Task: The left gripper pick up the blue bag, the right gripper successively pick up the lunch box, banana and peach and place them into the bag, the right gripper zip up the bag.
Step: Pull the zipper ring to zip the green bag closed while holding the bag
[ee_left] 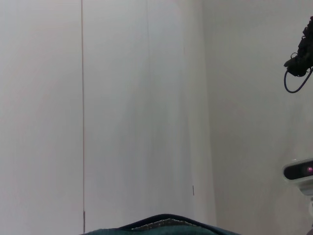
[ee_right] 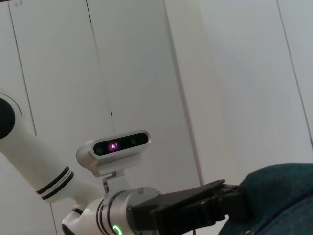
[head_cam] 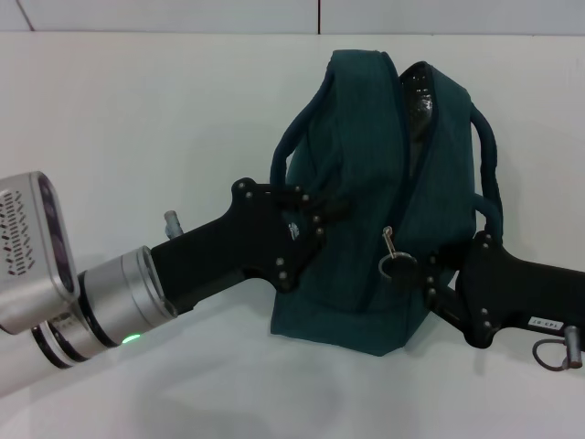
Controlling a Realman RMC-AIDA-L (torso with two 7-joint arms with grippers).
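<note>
The blue bag (head_cam: 366, 201) stands upright in the middle of the white table, its top gaping enough to show dark, shiny lining (head_cam: 422, 91). My left gripper (head_cam: 309, 219) reaches in from the left and is shut on the bag's left side by the cord handle. My right gripper (head_cam: 422, 271) comes in low from the right, closing on the zipper's ring pull (head_cam: 395, 265) at the lower end of the zip. The right wrist view shows the left gripper (ee_right: 195, 205) against the bag (ee_right: 279, 196). The left wrist view catches only the bag's edge (ee_left: 161, 225). The lunch box, banana and peach are out of view.
The white table (head_cam: 137, 137) runs to a white wall behind the bag. White cabinet panels (ee_left: 122, 98) fill both wrist views. The left arm's wrist camera (ee_right: 120, 144) and the right arm's wrist camera (ee_left: 301, 171) show in the opposite views.
</note>
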